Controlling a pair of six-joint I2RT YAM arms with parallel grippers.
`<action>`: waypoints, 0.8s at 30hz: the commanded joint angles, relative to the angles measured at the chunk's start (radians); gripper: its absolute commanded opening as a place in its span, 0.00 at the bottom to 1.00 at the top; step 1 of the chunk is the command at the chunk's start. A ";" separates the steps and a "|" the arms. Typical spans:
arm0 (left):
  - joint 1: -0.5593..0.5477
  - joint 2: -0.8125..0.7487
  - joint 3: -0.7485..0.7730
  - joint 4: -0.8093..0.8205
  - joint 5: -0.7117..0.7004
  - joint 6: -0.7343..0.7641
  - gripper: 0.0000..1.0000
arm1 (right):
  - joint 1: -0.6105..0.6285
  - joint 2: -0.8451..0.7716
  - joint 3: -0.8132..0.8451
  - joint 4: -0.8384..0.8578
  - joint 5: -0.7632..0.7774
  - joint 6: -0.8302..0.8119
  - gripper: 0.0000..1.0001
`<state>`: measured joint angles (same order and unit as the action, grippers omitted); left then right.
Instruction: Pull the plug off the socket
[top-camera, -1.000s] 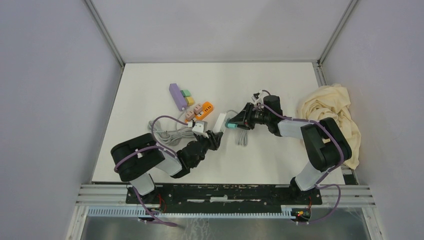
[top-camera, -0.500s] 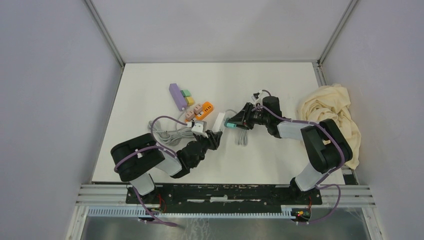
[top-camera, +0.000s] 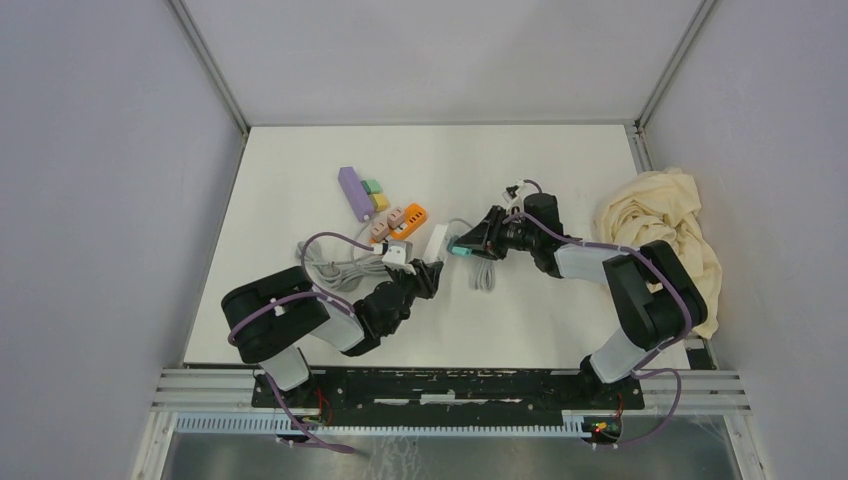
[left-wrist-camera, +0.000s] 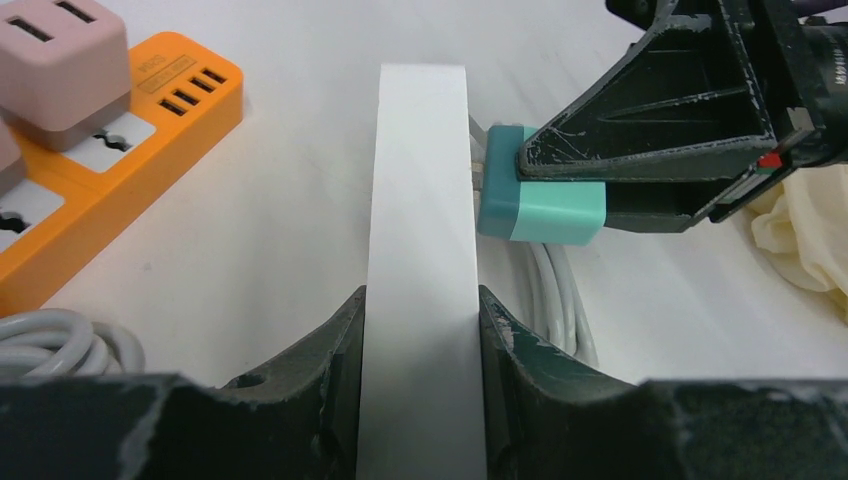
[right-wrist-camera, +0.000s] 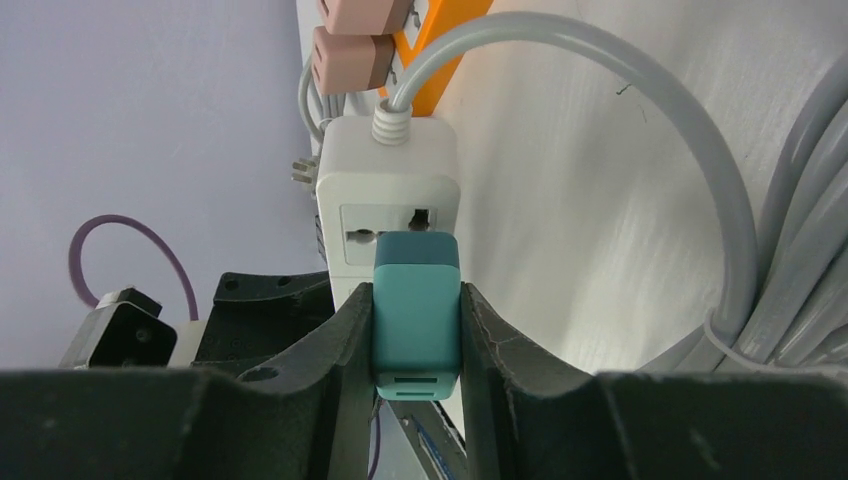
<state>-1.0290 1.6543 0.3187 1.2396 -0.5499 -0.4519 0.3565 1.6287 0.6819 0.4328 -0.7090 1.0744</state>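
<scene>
While the left jaws clamp the white socket strip (left-wrist-camera: 420, 200) at mid-tabletop (top-camera: 560, 160) and the right jaws grip the teal plug (left-wrist-camera: 545, 205), its prongs (left-wrist-camera: 478, 160) partly bared, the pull looks half done, calling for a straight draw clear.

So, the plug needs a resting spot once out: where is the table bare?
The table is bare at the far side and along the near edge, centre. Crowded mid-left: orange strip, white socket, cables; cloth at right.
</scene>
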 joint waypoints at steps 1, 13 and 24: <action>0.004 -0.018 0.020 0.009 -0.093 -0.007 0.03 | 0.074 -0.047 0.008 0.060 0.025 -0.020 0.00; 0.008 -0.021 0.023 -0.005 -0.086 -0.014 0.03 | -0.082 -0.030 0.030 0.052 -0.032 0.014 0.00; 0.014 -0.036 0.008 0.010 0.007 0.012 0.03 | -0.172 -0.126 0.136 -0.106 -0.148 -0.151 0.00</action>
<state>-1.0206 1.6535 0.3214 1.1950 -0.5819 -0.4526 0.2287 1.5875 0.7341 0.3508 -0.7784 1.0145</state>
